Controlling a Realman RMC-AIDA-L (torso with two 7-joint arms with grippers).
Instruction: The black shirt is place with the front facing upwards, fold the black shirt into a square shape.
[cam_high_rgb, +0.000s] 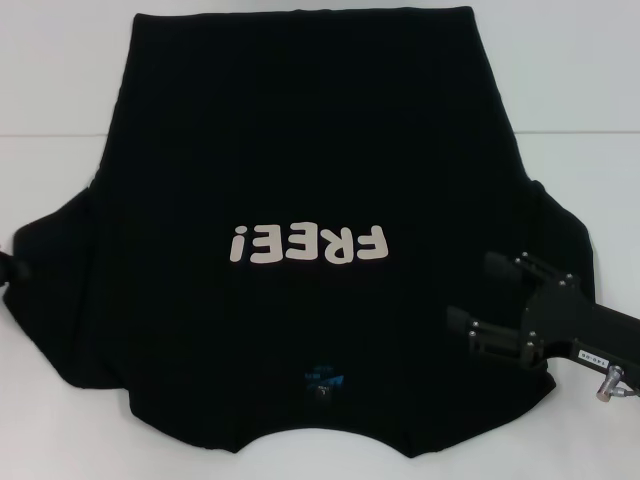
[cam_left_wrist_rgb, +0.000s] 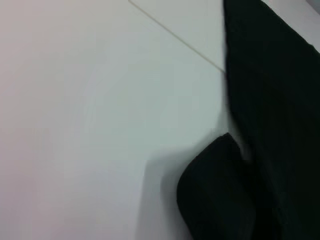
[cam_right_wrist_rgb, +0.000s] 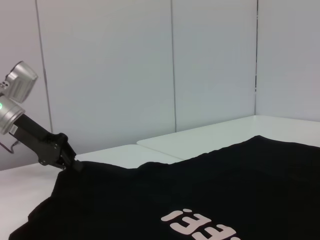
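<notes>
The black shirt (cam_high_rgb: 300, 150) lies spread flat on the white table (cam_high_rgb: 60, 80), front up. Its white letters "FREE!" (cam_high_rgb: 308, 245) read upside down from the head view, and the collar with a small blue label (cam_high_rgb: 325, 375) is near me. My right gripper (cam_high_rgb: 468, 290) hovers open over the shirt near its right sleeve, with nothing between its fingers. My left gripper (cam_high_rgb: 8, 268) is at the far left edge, at the left sleeve's rim. The right wrist view shows this left gripper (cam_right_wrist_rgb: 70, 162) touching the edge of the shirt (cam_right_wrist_rgb: 225, 180). The left wrist view shows only the shirt (cam_left_wrist_rgb: 280, 100) and table.
A seam line (cam_high_rgb: 50, 135) crosses the table behind the sleeves. Bare white table surface (cam_left_wrist_rgb: 100, 125) lies to the left of the shirt. Grey wall panels (cam_right_wrist_rgb: 150, 75) stand beyond the table's far side. The shirt's hem reaches the far edge of the head view.
</notes>
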